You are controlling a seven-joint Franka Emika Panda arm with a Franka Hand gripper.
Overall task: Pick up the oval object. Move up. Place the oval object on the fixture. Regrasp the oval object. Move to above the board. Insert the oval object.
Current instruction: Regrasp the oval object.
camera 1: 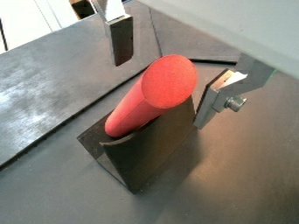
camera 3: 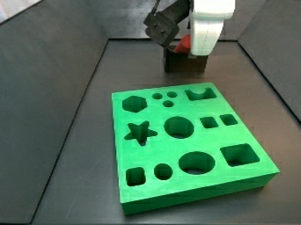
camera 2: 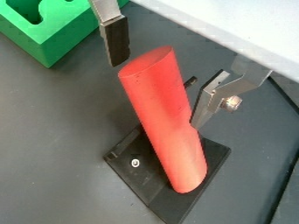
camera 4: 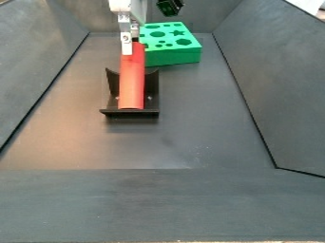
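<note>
One red-orange oval object leans tilted in the notch of the fixture. Its lower end sits near the base plate in a wrist view, and its rounded top end points up toward the gripper. In a side view the oval object looks like a long red bar lying along the dark fixture.

The gripper's fingers are spread wide apart. One finger is on one side of the peg's top end and one finger is on its far side. Neither finger touches the oval object in both wrist views, so it rests on the fixture alone.

The green board lies flat on the dark floor, well apart from the fixture. In a side view the gripper hangs behind the board, over the fixture.
</note>
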